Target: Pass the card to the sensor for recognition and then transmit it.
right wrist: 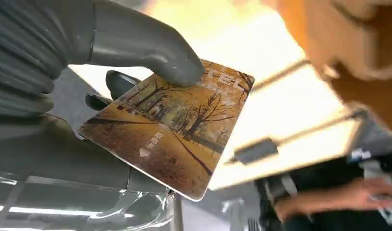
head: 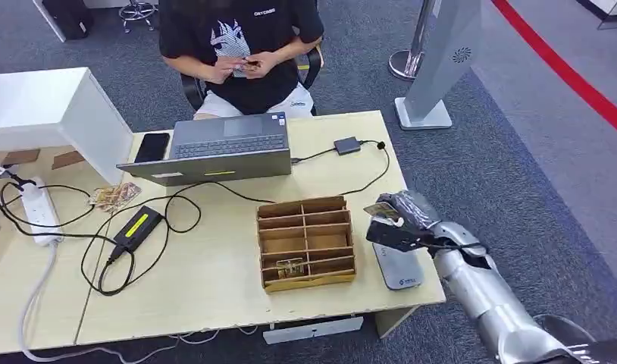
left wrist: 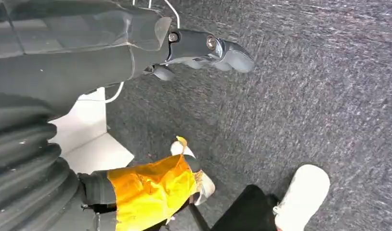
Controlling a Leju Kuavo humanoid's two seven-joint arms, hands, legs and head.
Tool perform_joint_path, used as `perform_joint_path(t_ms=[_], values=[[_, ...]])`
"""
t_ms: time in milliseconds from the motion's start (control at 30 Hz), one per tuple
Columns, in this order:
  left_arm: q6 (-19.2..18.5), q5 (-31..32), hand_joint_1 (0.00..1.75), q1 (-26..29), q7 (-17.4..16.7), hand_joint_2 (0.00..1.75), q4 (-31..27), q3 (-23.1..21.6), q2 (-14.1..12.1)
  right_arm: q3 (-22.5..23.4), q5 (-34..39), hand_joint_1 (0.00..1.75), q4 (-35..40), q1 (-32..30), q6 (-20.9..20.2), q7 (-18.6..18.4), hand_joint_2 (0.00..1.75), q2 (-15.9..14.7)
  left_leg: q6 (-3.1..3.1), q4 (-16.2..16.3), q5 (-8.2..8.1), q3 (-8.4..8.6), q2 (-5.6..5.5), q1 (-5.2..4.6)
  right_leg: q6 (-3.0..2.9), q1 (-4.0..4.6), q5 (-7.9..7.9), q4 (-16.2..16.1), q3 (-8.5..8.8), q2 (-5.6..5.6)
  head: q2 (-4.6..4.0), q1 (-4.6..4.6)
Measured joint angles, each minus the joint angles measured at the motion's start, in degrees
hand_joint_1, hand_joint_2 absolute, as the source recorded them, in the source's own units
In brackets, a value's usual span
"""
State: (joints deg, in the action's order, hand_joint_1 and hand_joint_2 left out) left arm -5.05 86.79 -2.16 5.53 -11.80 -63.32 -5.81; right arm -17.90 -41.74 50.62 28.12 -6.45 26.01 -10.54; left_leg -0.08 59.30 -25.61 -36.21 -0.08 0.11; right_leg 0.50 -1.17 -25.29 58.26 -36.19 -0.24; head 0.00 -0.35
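Card (head: 381, 210) pinched in my right hand (head: 400, 221), above the grey sensor pad (head: 397, 267).
Head view: card just right of the wooden divider box (head: 306, 243). Left wrist view: my left hand (left wrist: 203, 50) hangs over carpet, fingers loosely apart, holding nothing. Right wrist view: thumb (right wrist: 150, 50) presses the card (right wrist: 170, 127), an autumn tree-lined path in gold and brown.

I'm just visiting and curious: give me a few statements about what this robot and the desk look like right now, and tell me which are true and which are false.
1. The right hand holds a card printed with autumn trees. True.
2. The laptop is closed. False: it lies open.
3. The wooden divider box sits between the laptop and the desk's near edge. True.
4. The grey sensor pad lies left of the box. False: it lies to its right, by the right hand.
5. The left hand holds a card. False: it hangs over the carpet, holding nothing.
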Motion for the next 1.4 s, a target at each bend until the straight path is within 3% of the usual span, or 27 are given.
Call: perform_joint_path(t_ms=[533,767,1000,1400], values=[[1.18,-0.07,0.00,0.25,1.00,1.75,0.00,0.00,-1.88,-5.73,10.75,1.75,-2.25,0.35,-5.48,2.55,1.75,-12.30,0.02,0.01,-0.02,0.02,-0.01,0.00,0.01,0.00,0.00,0.00,0.03,-0.02,0.00,-0.02],[1.49,-0.20,0.00,0.26,1.16,1.75,-0.02,0.00,-2.19,-7.19,11.49,1.75,-1.11,-0.32,-5.70,2.25,1.75,-14.60,0.02,0.01,-0.02,0.03,-0.02,0.00,0.02,0.00,-0.01,0.00,0.04,-0.03,0.00,0.00],[1.92,-1.09,0.00,0.33,1.92,1.75,0.00,0.00,-2.97,-10.38,13.79,1.75,1.33,-0.70,-8.94,2.60,1.75,-18.57,0.03,0.01,-0.02,0.02,-0.04,-0.01,0.02,-0.01,-0.01,0.00,0.04,-0.06,0.00,0.00],[2.40,-3.48,0.00,1.16,2.38,1.75,0.00,0.39,-4.20,-14.29,16.74,1.75,5.51,-2.19,-8.08,2.75,1.75,-23.78,0.05,0.01,-0.04,0.04,-0.02,0.00,0.04,0.00,-0.03,0.00,0.05,-0.04,0.00,-0.02]])
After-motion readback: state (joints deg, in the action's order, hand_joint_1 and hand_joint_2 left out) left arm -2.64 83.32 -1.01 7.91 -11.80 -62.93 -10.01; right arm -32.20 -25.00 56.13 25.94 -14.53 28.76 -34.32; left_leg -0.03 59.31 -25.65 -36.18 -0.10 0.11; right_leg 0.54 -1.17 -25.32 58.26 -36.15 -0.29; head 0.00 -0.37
